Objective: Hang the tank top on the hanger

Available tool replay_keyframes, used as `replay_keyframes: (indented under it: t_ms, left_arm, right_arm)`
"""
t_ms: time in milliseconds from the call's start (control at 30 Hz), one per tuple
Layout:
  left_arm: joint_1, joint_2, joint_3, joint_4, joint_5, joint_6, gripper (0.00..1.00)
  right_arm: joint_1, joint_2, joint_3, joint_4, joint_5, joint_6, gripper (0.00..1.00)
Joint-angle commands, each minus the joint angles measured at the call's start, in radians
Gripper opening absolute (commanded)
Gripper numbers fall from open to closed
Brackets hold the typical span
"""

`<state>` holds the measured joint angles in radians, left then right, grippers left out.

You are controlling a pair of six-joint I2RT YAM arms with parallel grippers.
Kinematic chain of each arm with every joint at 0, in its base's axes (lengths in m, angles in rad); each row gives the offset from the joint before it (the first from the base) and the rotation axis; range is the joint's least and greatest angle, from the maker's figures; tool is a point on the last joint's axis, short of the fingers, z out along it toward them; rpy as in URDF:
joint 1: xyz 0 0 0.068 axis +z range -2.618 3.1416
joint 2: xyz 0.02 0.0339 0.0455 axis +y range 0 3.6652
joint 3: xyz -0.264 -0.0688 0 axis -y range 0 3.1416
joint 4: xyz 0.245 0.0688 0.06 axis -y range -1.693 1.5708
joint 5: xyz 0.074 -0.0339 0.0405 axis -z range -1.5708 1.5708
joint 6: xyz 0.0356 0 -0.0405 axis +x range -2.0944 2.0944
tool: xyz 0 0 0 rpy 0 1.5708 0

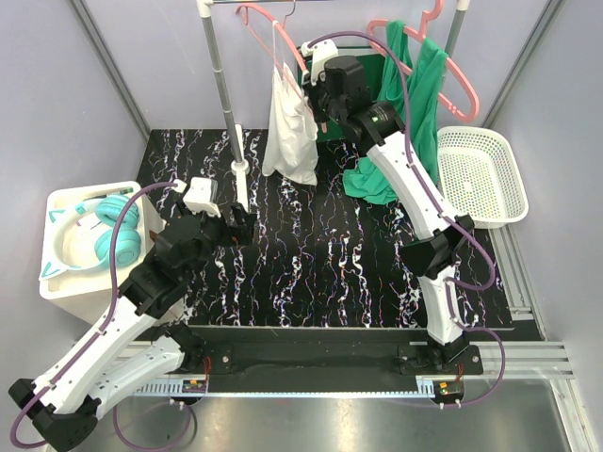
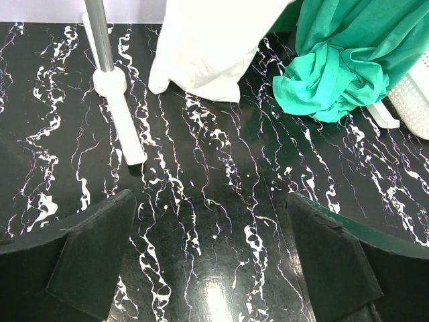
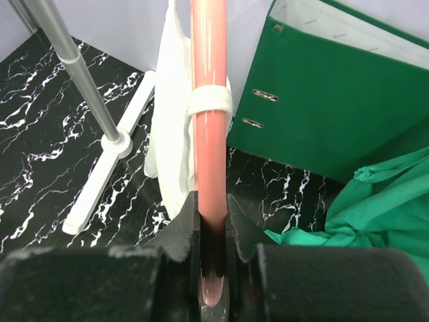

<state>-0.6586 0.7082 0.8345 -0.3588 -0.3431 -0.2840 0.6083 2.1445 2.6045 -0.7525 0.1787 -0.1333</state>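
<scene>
The pink hanger (image 1: 271,36) hangs high at the back by its grey hook. The white tank top (image 1: 288,127) hangs from the hanger by both straps. In the right wrist view one strap (image 3: 209,102) loops around the hanger arm (image 3: 209,60), and the tank top's body (image 3: 171,134) hangs behind to the left. My right gripper (image 3: 213,208) is shut on the lower end of the hanger arm; it also shows in the top view (image 1: 317,92). My left gripper (image 1: 236,222) is open and empty, well above the black marbled table (image 2: 211,198).
A clothes rack pole (image 1: 221,85) stands on a white foot (image 2: 120,121) left of the tank top. A green binder (image 3: 335,100), a second pink hanger (image 1: 460,80) with green cloth (image 1: 415,122), and a white basket (image 1: 480,174) are at the right. A white box with teal headphones (image 1: 94,240) is at the left.
</scene>
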Motion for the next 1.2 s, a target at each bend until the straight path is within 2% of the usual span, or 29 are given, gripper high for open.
replay_keyframes:
  t_ms: [0, 67, 100, 133, 200, 233, 367, 400, 500, 600, 767, 867, 1000, 1167]
  left_arm:
    - [0.001, -0.006, 0.003, 0.024, -0.013, 0.009, 0.99]
    - [0.002, -0.007, 0.005, 0.023, -0.019, 0.005, 0.99]
    - [0.002, -0.01, 0.006, 0.023, -0.022, 0.002, 0.99]
    - [0.001, -0.01, 0.005, 0.023, -0.028, 0.0, 0.99]
    - [0.001, -0.012, 0.006, 0.021, -0.031, -0.003, 0.99]
    - [0.002, -0.01, 0.008, 0.02, -0.033, -0.003, 0.99]
    - [0.002, -0.01, 0.015, 0.017, -0.037, -0.004, 0.99]
    - [0.001, -0.01, 0.015, 0.017, -0.037, -0.004, 0.99]
    - [0.002, -0.018, 0.018, 0.014, -0.045, -0.007, 0.99]
    - [0.002, -0.027, 0.015, 0.012, -0.059, -0.011, 0.99]
    - [0.002, -0.055, 0.003, 0.009, -0.077, -0.023, 0.99]
    - [0.002, -0.065, -0.006, 0.009, -0.094, -0.03, 0.99]
    - [0.002, -0.069, -0.014, 0.011, -0.117, -0.037, 0.99]
    - [0.001, -0.064, -0.02, 0.012, -0.132, -0.04, 0.99]
  right_arm:
    - [-0.001, -0.054, -0.035, 0.051, -0.03, 0.021, 0.01]
    - [-0.002, -0.063, -0.046, 0.051, -0.035, 0.026, 0.05]
    - [-0.001, -0.075, -0.049, 0.051, -0.036, 0.027, 0.11]
    - [-0.001, -0.081, -0.052, 0.05, -0.038, 0.029, 0.29]
    - [-0.001, -0.107, -0.069, 0.051, -0.039, 0.032, 0.53]
    - [-0.001, -0.116, -0.081, 0.051, -0.039, 0.034, 0.71]
    - [-0.001, -0.178, -0.126, 0.051, -0.036, 0.034, 0.97]
    - [-0.001, -0.21, -0.139, 0.051, -0.038, 0.032, 1.0]
    - [-0.001, -0.296, -0.22, 0.056, -0.035, 0.034, 1.0]
    - [-0.001, -0.421, -0.36, 0.099, -0.024, 0.05, 1.0]
    - [-0.001, -0.676, -0.768, 0.267, 0.01, 0.07, 1.0]
    - [-0.001, -0.871, -0.998, 0.312, 0.01, 0.095, 1.0]
    - [-0.001, -1.012, -1.312, 0.328, 0.12, 0.178, 1.0]
    - [-0.008, -1.152, -1.569, 0.335, 0.229, 0.297, 1.0]
